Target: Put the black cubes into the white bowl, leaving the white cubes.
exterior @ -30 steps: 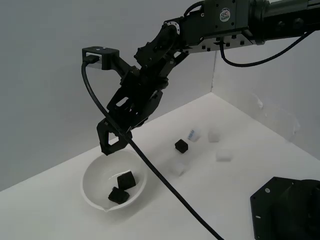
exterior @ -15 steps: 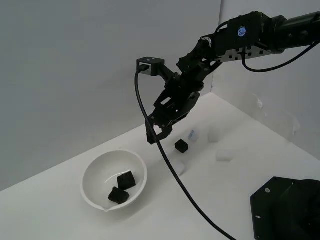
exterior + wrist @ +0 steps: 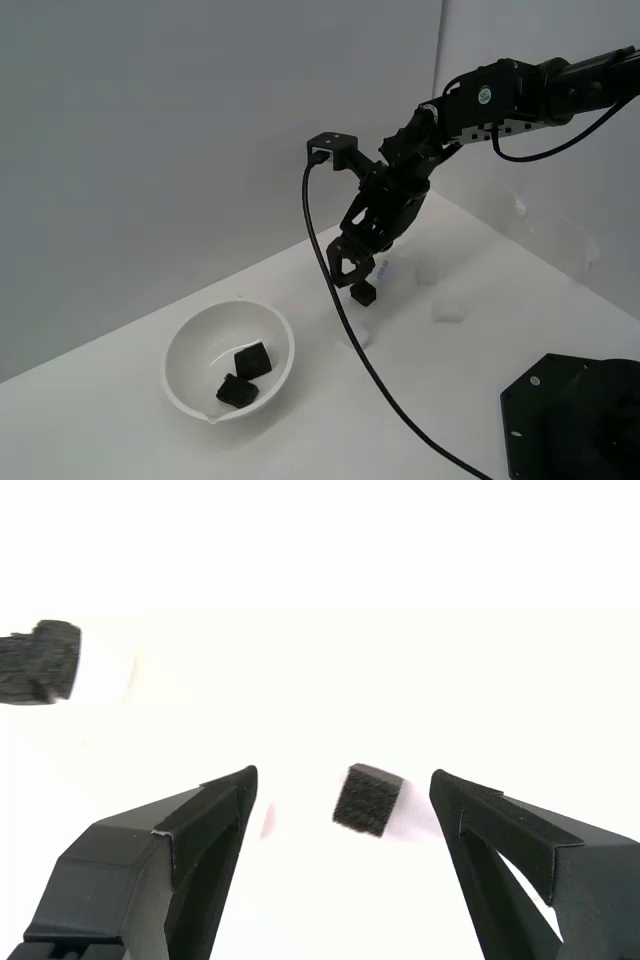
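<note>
The white bowl (image 3: pixel 205 338) stands at the exterior view's left and holds two black cubes (image 3: pixel 252 357) (image 3: pixel 236 390). A third black cube (image 3: pixel 363 293) lies on the white table, right of the bowl. My gripper (image 3: pixel 352 272) is open and hangs just above this cube. In the wrist view the cube (image 3: pixel 368 800) lies between the spread fingers (image 3: pixel 200 825) of the gripper (image 3: pixel 343 785), untouched. White cubes lie beyond it: one with a bluish mark (image 3: pixel 384 268), partly behind the gripper, another (image 3: pixel 428 272), one (image 3: pixel 448 310) and a faint one (image 3: pixel 358 336).
The arm's black cable (image 3: pixel 335 300) hangs from the wrist and runs across the table toward the front. A black base (image 3: pixel 575 420) sits at the lower right. White walls close the back and right. A dark blurred shape (image 3: pixel 40 662) shows in the wrist view.
The gripper has moved from over the bowl to the exterior view's right and come down over the lone black cube. The bowl's two cubes have not moved.
</note>
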Robot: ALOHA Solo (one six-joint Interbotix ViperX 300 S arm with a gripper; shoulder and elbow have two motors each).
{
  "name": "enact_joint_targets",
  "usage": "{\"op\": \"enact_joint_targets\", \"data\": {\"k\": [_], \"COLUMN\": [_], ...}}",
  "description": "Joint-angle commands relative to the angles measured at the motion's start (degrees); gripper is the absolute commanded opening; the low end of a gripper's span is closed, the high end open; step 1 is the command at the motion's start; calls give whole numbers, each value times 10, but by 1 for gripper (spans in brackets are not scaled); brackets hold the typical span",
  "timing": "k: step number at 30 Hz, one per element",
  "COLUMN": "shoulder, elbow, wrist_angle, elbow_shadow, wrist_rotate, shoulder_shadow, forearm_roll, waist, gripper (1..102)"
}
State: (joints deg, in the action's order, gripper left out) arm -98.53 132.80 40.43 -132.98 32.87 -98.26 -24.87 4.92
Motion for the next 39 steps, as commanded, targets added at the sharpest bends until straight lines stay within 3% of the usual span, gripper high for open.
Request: {"op": "enact_joint_targets", "data": {"k": [1, 22, 27, 34, 37, 39], "shoulder": [-8, 51, 60, 74, 73, 69], "elbow": [10, 21, 25, 38, 40, 40], "wrist_angle": [-1, -37, -37, -37, -37, -36], "elbow_shadow": [-5, -18, -21, -36, -37, -37], "wrist_rotate": [9, 9, 9, 9, 9, 9], "shoulder_shadow": [-10, 51, 59, 73, 70, 67], "forearm_roll": [3, 40, 43, 46, 45, 45], "waist": [11, 11, 11, 11, 11, 11], "gripper": [99, 95, 76, 72, 47, 38]}}
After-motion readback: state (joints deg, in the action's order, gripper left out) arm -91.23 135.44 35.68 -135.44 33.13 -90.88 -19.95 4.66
